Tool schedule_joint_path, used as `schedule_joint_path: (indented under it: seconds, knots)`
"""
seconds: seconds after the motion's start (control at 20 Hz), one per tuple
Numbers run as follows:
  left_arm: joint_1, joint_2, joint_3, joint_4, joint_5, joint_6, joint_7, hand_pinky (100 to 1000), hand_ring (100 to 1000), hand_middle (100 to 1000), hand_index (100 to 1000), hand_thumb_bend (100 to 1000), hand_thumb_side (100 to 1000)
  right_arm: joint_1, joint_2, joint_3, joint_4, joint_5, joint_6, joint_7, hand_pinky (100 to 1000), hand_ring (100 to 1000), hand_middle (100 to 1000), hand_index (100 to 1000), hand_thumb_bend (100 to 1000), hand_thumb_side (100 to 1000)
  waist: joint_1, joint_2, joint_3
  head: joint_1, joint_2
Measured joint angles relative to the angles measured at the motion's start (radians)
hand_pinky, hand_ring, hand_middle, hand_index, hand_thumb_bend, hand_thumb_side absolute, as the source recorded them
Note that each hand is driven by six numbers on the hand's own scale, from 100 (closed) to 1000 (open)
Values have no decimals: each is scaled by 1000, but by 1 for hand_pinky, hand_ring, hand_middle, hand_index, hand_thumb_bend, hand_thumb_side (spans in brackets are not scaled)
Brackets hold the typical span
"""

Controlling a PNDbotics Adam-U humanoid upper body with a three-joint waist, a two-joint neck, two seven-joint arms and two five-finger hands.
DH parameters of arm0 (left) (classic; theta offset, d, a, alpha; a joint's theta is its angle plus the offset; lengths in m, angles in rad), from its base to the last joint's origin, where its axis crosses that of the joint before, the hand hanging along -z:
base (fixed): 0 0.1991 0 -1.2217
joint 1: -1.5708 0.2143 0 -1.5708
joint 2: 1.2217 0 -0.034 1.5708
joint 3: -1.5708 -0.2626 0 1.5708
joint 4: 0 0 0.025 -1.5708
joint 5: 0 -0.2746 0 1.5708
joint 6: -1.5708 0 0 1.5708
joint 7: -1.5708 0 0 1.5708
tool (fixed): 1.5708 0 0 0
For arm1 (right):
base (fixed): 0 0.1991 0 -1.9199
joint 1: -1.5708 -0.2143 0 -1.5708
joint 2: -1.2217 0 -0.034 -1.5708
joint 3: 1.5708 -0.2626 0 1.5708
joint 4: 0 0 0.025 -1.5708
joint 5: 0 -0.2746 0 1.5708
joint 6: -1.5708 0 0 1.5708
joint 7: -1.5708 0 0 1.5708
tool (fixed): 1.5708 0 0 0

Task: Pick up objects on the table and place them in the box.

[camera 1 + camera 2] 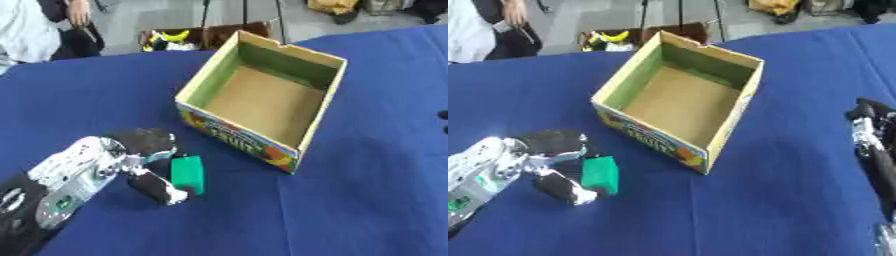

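The left hand [144,160] enters from the lower left corner and lies low over the blue table [367,200], with its fingers and thumb partly open just short of a small green block [187,174]. The block stands upright just beyond the fingertips, its lower edge at or near the cloth; whether it is lifted clear cannot be determined. The block is positioned near the front left corner of the cardboard box [317,120], outside it and not touching it. The box sits open-topped near the middle of the table, turned at an angle, with a plain brown floor, green inner walls and colourful printing on the outer front wall. Nothing is visible inside the box. The right hand [874,140] appears at the right edge of the right eye view, well apart from the box and the block; its finger state cannot be determined from either view
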Motion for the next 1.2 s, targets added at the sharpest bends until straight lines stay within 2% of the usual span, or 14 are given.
schedule_joint_path:
  seconds: [0.4,0.8,1.2]
  knots:
    - [0,1,9,-1,-17,6,58,100,341,449,714,100,600,0,0,0,0,0,0,0,829,869,650,825,100,715,0,0,0,0,0]
    - [8,40,41,-57,-5,18,82,100,316,432,696,100,592,1,0,0,1,0,0,0,828,868,650,825,100,716,1,-11,2,0,0]
    - [12,117,121,-231,51,55,90,100,298,414,685,100,593,5,0,0,6,0,0,0,828,868,649,825,100,716,10,-21,-8,0,0]
